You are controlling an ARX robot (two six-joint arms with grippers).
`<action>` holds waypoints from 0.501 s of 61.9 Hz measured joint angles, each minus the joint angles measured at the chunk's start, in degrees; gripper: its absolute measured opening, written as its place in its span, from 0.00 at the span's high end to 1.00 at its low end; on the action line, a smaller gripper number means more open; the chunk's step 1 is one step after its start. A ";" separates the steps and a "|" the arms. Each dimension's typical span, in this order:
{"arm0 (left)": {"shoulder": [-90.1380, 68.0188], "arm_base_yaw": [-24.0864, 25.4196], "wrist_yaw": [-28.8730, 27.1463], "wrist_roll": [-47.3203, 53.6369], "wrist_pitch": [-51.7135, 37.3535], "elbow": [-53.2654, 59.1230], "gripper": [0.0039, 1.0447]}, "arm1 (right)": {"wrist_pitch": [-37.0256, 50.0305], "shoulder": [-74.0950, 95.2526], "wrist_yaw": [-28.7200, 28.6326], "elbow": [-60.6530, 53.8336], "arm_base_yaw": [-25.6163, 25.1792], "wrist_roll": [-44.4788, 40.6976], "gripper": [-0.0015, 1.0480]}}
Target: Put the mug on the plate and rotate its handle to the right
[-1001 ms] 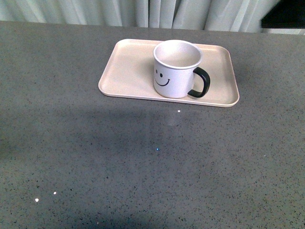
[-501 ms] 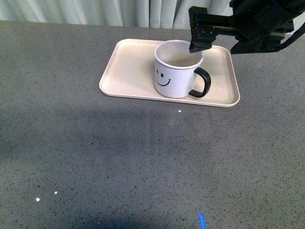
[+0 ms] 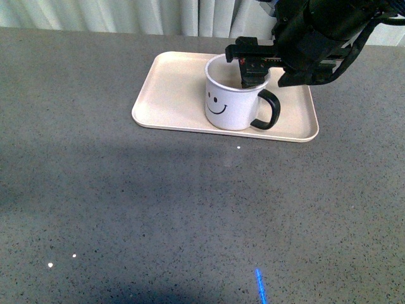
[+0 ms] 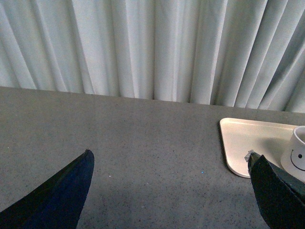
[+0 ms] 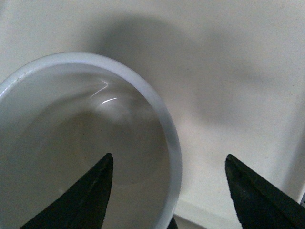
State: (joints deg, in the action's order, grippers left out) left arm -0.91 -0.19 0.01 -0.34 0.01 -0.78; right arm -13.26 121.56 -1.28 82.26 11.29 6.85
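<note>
The white mug with its smiley face stands upright on the pale pink plate, and its black handle points right. My right gripper hangs open over the mug's right rim, just above the handle. In the right wrist view the gripper straddles the rim of the mug: one finger is inside the cup, the other outside over the plate. My left gripper is open above bare table, left of the plate and mug.
The grey speckled table stretches wide in front of and left of the plate. Pale curtains hang along its far edge. The bulky black right arm covers the plate's back right corner.
The right arm entered from the upper right, then dropped and shifted left, so one finger now dips inside the mug. Mug and plate have not moved.
</note>
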 joint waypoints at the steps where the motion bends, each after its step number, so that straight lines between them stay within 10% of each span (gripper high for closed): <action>1: 0.00 0.00 0.00 0.00 0.00 0.00 0.09 | -0.33 0.17 0.00 0.39 0.09 0.11 0.43; 24: 0.00 0.00 0.00 0.00 0.00 0.00 0.09 | -5.97 2.49 -2.05 6.34 -0.20 0.57 0.97; 31: 0.00 0.00 0.00 -0.02 0.00 0.00 0.09 | -7.23 2.49 -6.34 7.96 -1.57 -4.44 0.98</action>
State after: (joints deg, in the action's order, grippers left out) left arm -0.91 -0.19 0.01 -0.36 0.01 -0.78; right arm -20.49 124.05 -7.62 90.21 9.72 2.42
